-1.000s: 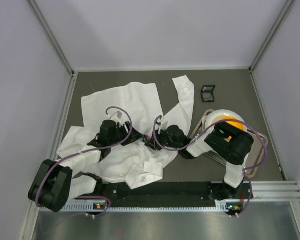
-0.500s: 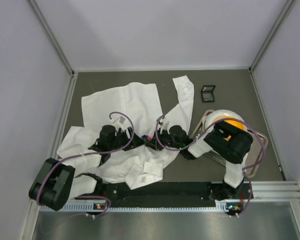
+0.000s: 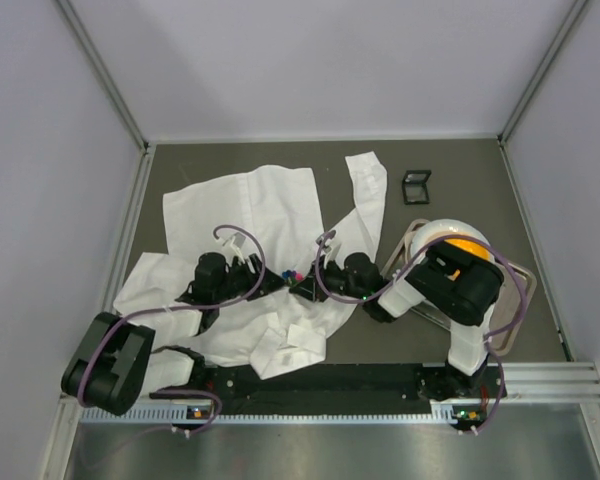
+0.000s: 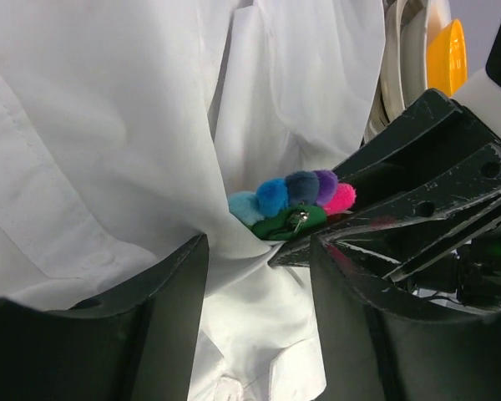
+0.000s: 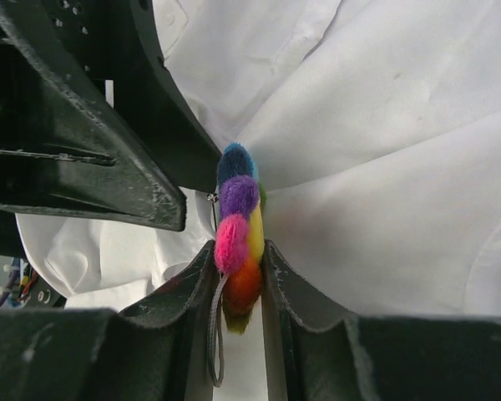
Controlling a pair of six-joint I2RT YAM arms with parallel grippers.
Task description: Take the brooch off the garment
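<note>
**A:** What has changed in the last second?

**B:** Seen from above, the 2 arms have turned slightly, their fingertips staying almost in place. The small round brooch of many-coloured fuzzy petals sits between them. It is on the large white creased long-sleeved shirt, which lies spread on the dark tabletop.

**A:** Which one has the brooch?

**B:** The right pincer is clamped on it, with 1 finger pressed on each face. Tight creases fan out in the cloth from behind it, so I judge the pin is not yet free.

**A:** And the left pincer?

**B:** Its fingers stand on either side of a bunch of shirt just beside the brooch. I cannot tell whether they actually nip the cloth.

**A:** What does that mean for the task?

**B:** This looks like the pull-off step, though the hands have not yet drawn apart. If the cloth is not held, it may simply follow the brooch.
</note>
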